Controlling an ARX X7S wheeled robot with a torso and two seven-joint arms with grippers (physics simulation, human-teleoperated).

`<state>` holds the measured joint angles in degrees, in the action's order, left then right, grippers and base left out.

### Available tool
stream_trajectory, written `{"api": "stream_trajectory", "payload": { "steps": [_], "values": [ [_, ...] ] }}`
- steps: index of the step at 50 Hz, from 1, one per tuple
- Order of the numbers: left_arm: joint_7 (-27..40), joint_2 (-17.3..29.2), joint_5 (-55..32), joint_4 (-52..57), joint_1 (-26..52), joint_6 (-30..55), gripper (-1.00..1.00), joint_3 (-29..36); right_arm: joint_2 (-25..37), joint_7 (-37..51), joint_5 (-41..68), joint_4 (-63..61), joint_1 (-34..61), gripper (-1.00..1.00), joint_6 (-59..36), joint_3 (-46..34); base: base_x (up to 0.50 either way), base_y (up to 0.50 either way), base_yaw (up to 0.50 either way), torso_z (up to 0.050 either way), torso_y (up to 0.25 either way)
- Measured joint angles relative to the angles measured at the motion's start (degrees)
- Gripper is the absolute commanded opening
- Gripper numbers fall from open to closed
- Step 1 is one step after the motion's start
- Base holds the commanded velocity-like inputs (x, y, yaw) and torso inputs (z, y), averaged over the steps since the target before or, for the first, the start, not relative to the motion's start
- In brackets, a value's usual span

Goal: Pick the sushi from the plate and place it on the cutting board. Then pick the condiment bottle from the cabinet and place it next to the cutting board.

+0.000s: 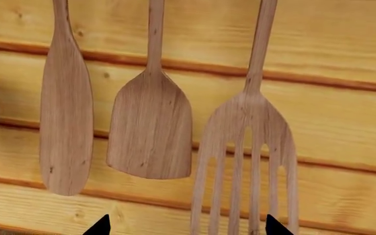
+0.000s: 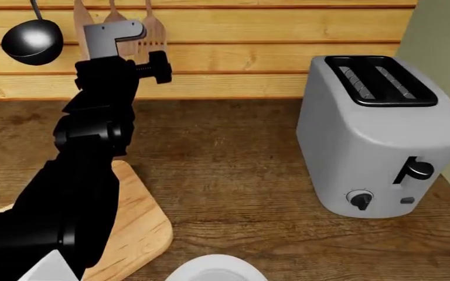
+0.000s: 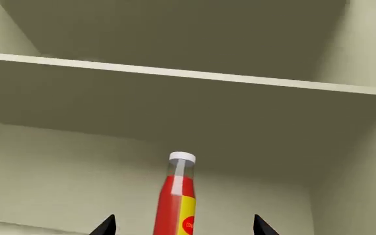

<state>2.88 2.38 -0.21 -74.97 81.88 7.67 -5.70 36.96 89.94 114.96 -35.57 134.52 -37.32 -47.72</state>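
A dark wooden countertop [image 2: 233, 170] runs beneath a wall of horizontal light-wood planks [image 2: 287, 58], and a silver two-slot toaster [image 2: 377, 137] stands on it at the right of the head view. Against the planks hang a black ladle [image 2: 31, 40], a wooden paddle [image 1: 66, 122], a wooden spatula [image 1: 150, 127] and a wooden slotted fork [image 1: 246, 161]. The cutting board [image 2: 139, 228] lies at the lower left of the counter, largely covered by the raised left arm, and the rim of the white plate [image 2: 213, 269] peeks in just beside it at the bottom edge; the sushi cannot be seen on either. The left gripper [image 1: 188, 227] faces the hanging utensils, its fingertips spread wide with nothing between them. Inside the pale cabinet [image 3: 64, 171], under a shelf [image 3: 188, 73], the red condiment bottle [image 3: 176, 200] stands upright. The right gripper [image 3: 184, 226] is spread, its tips flanking the bottle without touching it.
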Motion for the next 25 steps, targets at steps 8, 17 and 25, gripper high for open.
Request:
{"api": "stream_trajectory", "payload": {
  "steps": [8,17,25],
  "values": [
    [0.02,0.04,0.04,0.01,-0.54,0.34,1.00,0.19,-6.03,-0.31,-3.14,8.44,0.13,1.00,-6.51,3.93,0.00,0.00,0.00,0.000,0.000],
    [-0.41,0.13,-0.52,-0.01,-1.51,0.96,1.00,-0.50,-10.29,-3.87,-8.23,17.02,-0.46,1.00,-11.10,6.57,0.00,0.00,0.00,0.000,0.000],
    [-0.94,0.29,-0.68,0.19,-2.11,0.52,1.00,-1.37,-12.74,-7.08,-11.03,23.24,-1.29,1.00,-13.35,7.53,0.00,0.00,0.00,0.000,0.000]
  ]
}}
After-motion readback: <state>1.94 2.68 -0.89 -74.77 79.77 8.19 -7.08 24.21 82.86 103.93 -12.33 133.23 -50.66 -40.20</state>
